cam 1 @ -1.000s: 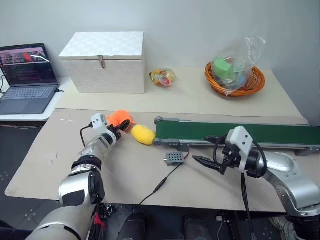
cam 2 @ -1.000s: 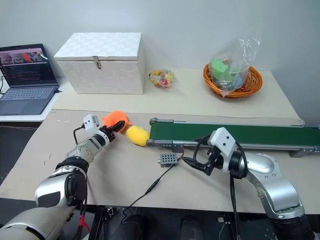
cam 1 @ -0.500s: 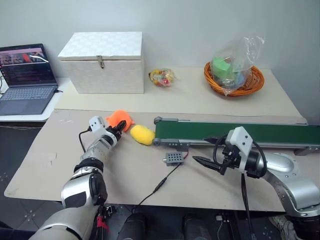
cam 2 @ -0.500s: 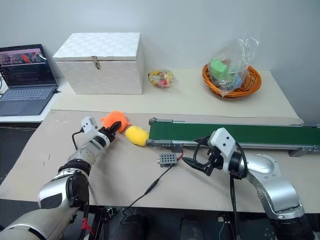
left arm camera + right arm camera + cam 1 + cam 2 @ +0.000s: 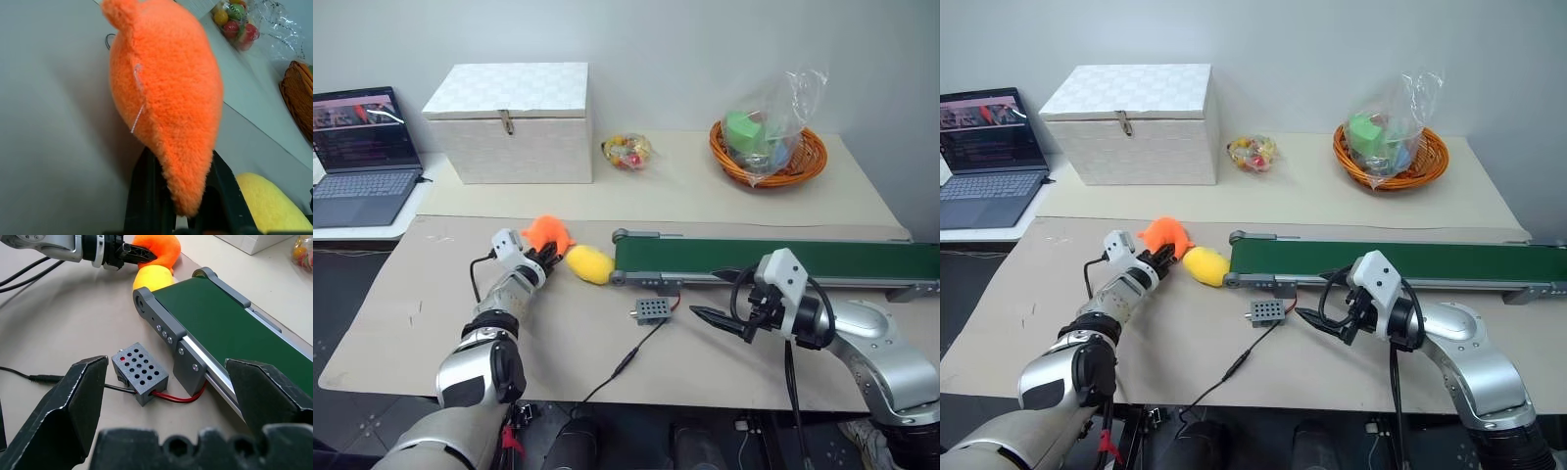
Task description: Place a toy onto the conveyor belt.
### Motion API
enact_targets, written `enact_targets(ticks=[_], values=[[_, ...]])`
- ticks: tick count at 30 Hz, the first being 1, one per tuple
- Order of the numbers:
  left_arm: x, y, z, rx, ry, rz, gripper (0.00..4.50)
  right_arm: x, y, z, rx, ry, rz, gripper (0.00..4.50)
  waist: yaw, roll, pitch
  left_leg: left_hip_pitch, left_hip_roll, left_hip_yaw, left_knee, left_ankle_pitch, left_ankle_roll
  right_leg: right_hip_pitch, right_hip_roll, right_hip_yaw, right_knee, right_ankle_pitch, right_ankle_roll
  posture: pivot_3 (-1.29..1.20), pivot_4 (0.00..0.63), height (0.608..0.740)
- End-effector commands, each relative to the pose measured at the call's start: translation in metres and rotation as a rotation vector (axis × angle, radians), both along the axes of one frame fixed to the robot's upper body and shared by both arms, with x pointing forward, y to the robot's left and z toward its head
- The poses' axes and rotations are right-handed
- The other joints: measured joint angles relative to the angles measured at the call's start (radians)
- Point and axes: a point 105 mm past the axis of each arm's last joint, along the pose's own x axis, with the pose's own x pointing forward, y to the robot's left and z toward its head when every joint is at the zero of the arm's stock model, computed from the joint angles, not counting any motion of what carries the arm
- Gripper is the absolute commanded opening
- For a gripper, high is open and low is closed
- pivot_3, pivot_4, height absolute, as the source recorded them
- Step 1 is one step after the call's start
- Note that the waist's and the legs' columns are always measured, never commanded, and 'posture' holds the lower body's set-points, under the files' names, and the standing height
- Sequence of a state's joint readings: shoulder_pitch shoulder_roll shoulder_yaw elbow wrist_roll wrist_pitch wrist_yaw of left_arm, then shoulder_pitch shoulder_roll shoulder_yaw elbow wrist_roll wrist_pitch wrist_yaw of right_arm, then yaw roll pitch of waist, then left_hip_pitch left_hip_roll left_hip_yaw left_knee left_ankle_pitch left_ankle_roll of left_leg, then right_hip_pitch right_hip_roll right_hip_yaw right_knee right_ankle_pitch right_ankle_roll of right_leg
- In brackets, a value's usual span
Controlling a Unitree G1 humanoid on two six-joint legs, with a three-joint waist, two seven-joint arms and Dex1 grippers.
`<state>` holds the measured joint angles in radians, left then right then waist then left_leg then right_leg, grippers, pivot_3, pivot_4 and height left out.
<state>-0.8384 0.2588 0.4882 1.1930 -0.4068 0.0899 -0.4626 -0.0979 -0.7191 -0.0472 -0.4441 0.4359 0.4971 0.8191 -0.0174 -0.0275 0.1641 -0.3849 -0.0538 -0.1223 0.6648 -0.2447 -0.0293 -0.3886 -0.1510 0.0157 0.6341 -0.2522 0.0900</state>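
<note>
Tabletop: toy (image 5: 166, 98) in L pincer (image 5: 181, 196)

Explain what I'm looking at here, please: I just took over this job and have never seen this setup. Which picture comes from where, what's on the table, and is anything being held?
This is a two-armed humanoid robot, and each arm ends in a two-fingered pincer. The two wide pictures come from cameras in its head, looking down over the table. The two close-ups come from cameras on its wrists.

The left pincer is shut on the orange plush toy, which the left wrist view shows pinched between its black fingers. A yellow plush toy lies right beside it, at the end of the green conveyor belt.

The right pincer is open and holds nothing. It hovers near the belt's small grey control box.

Further back are a white box, a bag of sweets, an orange basket and a laptop.
</note>
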Motion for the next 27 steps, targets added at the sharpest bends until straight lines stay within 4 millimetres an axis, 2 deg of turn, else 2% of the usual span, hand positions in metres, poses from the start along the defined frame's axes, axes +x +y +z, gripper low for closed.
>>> enact_targets(ticks=[1, 2, 4, 7, 9, 12, 13, 15, 17, 20, 24, 27], values=[[0.013, 0.019, 0.061, 0.275, -0.255, 0.128, 0.05, -0.002, 0.003, 0.008, 0.006, -0.028, 0.012, 4.5, 0.0, -0.001, 0.0, 0.0, 0.0, 0.0, 0.0, 0.0, 0.0, 0.0, 0.0, 0.0, 0.0, 0.0, 0.0, 0.0, 0.15, 0.74], [0.013, 0.017, 0.081, 0.355, -0.341, 0.146, 0.05, -0.002, 0.003, 0.007, 0.006, -0.028, 0.012, 4.5, 0.0, -0.001, 0.001, -0.001, 0.0, 0.0, 0.0, 0.0, 0.0, -0.001, 0.0, 0.0, 0.0, 0.0, 0.0, 0.0, 0.15, 0.74], [0.012, 0.005, 0.114, 0.64, -0.47, 0.133, 0.05, -0.002, 0.003, 0.007, 0.006, -0.026, 0.012, 4.5, 0.003, -0.001, 0.001, -0.002, 0.0, 0.0, 0.0, 0.0, 0.0, -0.002, 0.0, 0.0, 0.0, 0.0, 0.0, 0.0, 0.15, 0.74], [0.006, -0.012, 0.138, 1.081, -0.593, 0.138, 0.05, -0.001, 0.005, 0.005, 0.009, -0.021, 0.017, 4.5, 0.006, -0.001, 0.001, -0.003, 0.0, 0.0, 0.0, 0.0, -0.001, -0.002, 0.0, 0.0, -0.001, 0.0, 0.0, 0.0, 0.15, 0.74], [-0.002, -0.04, 0.148, 1.446, -0.733, 0.065, 0.05, 0.0, 0.006, 0.005, 0.013, -0.022, 0.019, 4.5, 0.006, -0.001, 0.001, -0.003, 0.0, 0.0, 0.0, 0.0, 0.0, -0.002, 0.0, 0.0, -0.002, 0.0, 0.0, 0.0, 0.15, 0.74], [-0.021, -0.096, 0.127, 1.877, -0.979, -0.18, 0.05, 0.003, 0.006, 0.006, 0.019, -0.025, 0.019, 4.5, 0.008, -0.001, 0.0, -0.002, 0.0, 0.001, 0.0, 0.0, 0.0, -0.001, 0.0, 0.001, -0.002, 0.0, 0.0, 0.0, 0.15, 0.74], [-0.029, -0.11, 0.119, 1.931, -1.055, -0.249, 0.05, 0.004, 0.006, 0.006, 0.021, -0.026, 0.021, 4.5, 0.01, 0.0, 0.0, -0.002, 0.0, 0.001, 0.0, 0.0, 0.0, -0.001, 0.0, 0.0, -0.002, 0.0, 0.0, 0.0, 0.15, 0.74], [-0.039, -0.123, 0.105, 1.982, -1.141, -0.351, 0.05, 0.006, 0.008, 0.006, 0.022, -0.03, 0.027, 4.5, 0.01, 0.0, 0.0, -0.002, 0.0, 0.001, 0.0, 0.0, 0.0, -0.001, 0.0, 0.0, -0.002, 0.0, 0.0, 0.0, 0.15, 0.74], [-0.044, -0.129, 0.093, 2.068, -1.224, -0.427, 0.05, 0.008, 0.009, 0.007, 0.026, -0.034, 0.029, 4.5, 0.007, -0.001, 0.0, -0.003, 0.0, 0.0, 0.0, 0.0, 0.0, -0.002, 0.0, 0.0, -0.002, 0.0, 0.0, 0.0, 0.15, 0.74], [-0.044, -0.133, 0.089, 2.194, -1.368, -0.484, 0.05, 0.008, 0.01, 0.007, 0.035, -0.042, 0.021, 4.5, 0.0, -0.001, 0.001, -0.004, 0.0, 0.001, 0.0, 0.0, 0.0, -0.004, 0.0, 0.001, -0.001, 0.0, 0.0, 0.0, 0.15, 0.74], [-0.023, -0.123, 0.07, 2.35, -1.354, -0.586, 0.05, 0.006, 0.009, 0.008, 0.051, -0.05, 0.005, 4.5, 0.005, -0.001, 0.0, -0.004, 0.0, 0.001, 0.0, 0.0, 0.0, -0.003, 0.0, 0.0, -0.001, 0.0, 0.001, 0.0, 0.15, 0.74], [-0.014, -0.121, 0.064, 2.431, -1.387, -0.628, 0.05, 0.005, 0.007, 0.008, 0.058, -0.057, -0.013, 4.5, 0.006, -0.001, 0.001, -0.004, -0.001, 0.001, 0.0, 0.0, 0.001, -0.002, 0.0, 0.0, -0.002, 0.0, 0.002, 0.0, 0.15, 0.74]])
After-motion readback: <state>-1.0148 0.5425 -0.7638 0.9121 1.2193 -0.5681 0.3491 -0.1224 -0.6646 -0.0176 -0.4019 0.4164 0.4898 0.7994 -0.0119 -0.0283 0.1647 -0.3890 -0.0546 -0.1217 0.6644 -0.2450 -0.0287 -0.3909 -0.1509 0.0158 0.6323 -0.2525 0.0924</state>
